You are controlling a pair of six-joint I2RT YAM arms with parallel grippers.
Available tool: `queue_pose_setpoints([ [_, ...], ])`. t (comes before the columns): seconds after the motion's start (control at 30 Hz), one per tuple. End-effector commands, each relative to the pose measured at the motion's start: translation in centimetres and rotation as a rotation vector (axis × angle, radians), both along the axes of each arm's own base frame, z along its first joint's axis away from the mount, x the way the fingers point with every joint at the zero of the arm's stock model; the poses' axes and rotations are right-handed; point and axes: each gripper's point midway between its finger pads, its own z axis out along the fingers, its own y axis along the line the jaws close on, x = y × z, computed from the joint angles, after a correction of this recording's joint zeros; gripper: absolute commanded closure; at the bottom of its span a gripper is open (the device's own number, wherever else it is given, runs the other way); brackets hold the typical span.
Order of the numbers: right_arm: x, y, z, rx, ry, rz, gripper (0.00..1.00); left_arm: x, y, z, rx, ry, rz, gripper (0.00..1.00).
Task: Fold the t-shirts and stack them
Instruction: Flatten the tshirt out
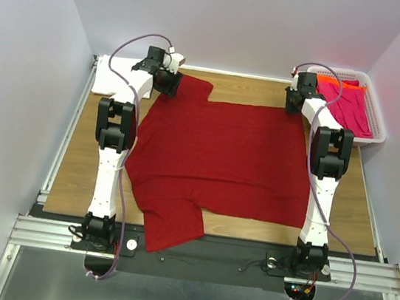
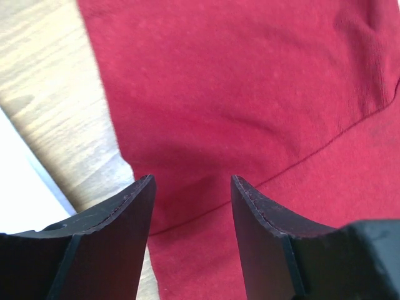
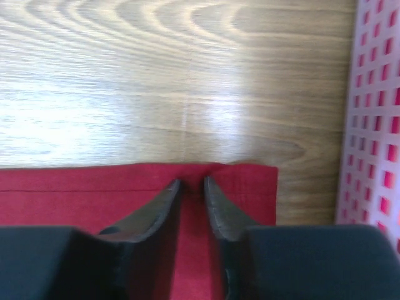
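The red t-shirt is spread for folding; left tool held wide, right tool narrowed at its corner, grip unclear; both corners must be pinched.

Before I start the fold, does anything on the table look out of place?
Yes. The dark red t-shirt lies flat but skewed, and its near-left sleeve hangs past the front edge of the table onto the black base plate.

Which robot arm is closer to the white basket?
Right. The right gripper is at the red shirt's far corner, beside the basket; the left gripper is across the table, over the opposite sleeve.
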Motion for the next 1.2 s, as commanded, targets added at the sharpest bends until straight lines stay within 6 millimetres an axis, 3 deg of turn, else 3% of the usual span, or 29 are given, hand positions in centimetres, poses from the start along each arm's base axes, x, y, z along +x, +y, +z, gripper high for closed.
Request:
queue_pose_setpoints([
  [0.0,-2.6,0.1,-5.4,0.023,0.153,0.003,0.78,2.4,0.0,3.5,-0.050,-0.101,0.053,0.36],
  [0.03,-2.6,0.2,-5.5,0.024,0.155,0.009,0.88,2.7,0.1,3.6,-0.045,-0.108,0.060,0.36],
  [0.13,-2.5,0.4,-5.1,0.028,0.149,0.013,0.99,3.0,0.4,3.1,-0.031,-0.109,0.079,0.36],
  [0.43,-1.7,1.2,-2.1,0.058,0.094,0.050,0.99,3.7,1.1,1.0,0.001,-0.095,0.133,0.37],
  [0.57,-1.8,1.3,-1.9,0.062,0.092,0.055,1.00,3.6,1.3,0.4,0.021,-0.088,0.138,0.39],
  [0.67,-1.7,1.9,-1.5,0.088,0.085,0.076,0.99,3.4,1.3,0.2,0.025,-0.084,0.133,0.46],
  [0.77,-1.4,2.0,-0.6,0.101,0.065,0.077,0.99,3.5,1.2,1.1,0.019,-0.097,0.129,0.70],
  [0.97,-0.6,2.4,2.1,0.114,0.010,0.084,0.99,3.8,1.0,4.3,0.004,-0.157,0.110,1.00],
  [1.17,-0.5,2.4,4.0,0.115,-0.020,0.088,0.99,3.3,0.9,7.0,0.002,-0.209,0.091,1.00],
])
